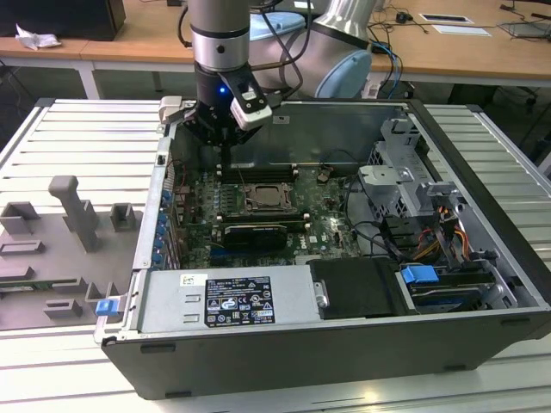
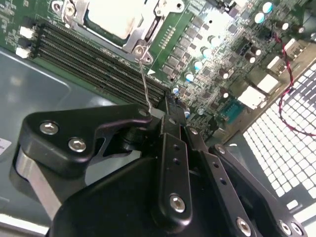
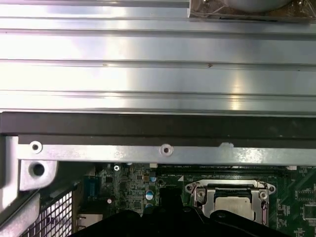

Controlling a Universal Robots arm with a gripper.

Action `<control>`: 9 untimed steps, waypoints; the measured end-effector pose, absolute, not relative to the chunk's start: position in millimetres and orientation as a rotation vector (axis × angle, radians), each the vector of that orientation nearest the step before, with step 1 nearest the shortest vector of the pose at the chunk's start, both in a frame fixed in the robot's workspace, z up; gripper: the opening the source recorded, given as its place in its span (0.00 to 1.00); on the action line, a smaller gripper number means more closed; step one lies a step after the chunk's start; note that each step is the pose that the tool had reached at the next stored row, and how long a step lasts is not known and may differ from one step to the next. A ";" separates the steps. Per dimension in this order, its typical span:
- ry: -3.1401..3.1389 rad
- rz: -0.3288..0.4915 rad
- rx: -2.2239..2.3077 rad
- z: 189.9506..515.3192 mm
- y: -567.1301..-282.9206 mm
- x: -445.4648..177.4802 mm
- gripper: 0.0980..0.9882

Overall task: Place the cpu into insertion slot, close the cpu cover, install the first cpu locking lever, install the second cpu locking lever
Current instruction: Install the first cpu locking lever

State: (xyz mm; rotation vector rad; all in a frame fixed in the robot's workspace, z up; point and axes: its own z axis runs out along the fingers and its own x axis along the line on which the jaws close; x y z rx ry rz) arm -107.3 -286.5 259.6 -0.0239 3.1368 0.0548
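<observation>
Gripper [image 2: 155, 114], nearest the lens in the second wrist view: black fingers are drawn narrow, apparently pinched on the free end of a thin wire locking lever [image 2: 144, 81]. The lever is run from the socket corner to the fingertips, raised off the board.

Computer case [image 1: 344, 353] is laid open side up. Inside:
- motherboard [image 1: 323, 215] is mounted flat on the floor
- cpu [image 2: 116, 17] is seated in the socket, pale top visible
- cpu cover [image 2: 148, 32] is folded down flat around it
- long black card [image 1: 254, 232] is slotted just beside the socket
- power supply [image 1: 172, 301] is fitted along the near wall
- drive cage [image 1: 400, 185] and cables are packed at the exterior view's right

The case is set on a ribbed metal table [image 1: 69, 129]. Grey fixtures [image 1: 73, 215] are placed at the exterior view's left. Wooden desks [image 1: 448, 47] are seen behind.
</observation>
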 end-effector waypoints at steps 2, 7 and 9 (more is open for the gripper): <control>3.137 0.055 -0.024 259.3 -286.5 -107.2 0.01; 3.137 0.054 -0.024 258.7 -286.5 -98.0 0.01; 3.137 0.055 -0.024 258.4 -286.5 -89.8 0.01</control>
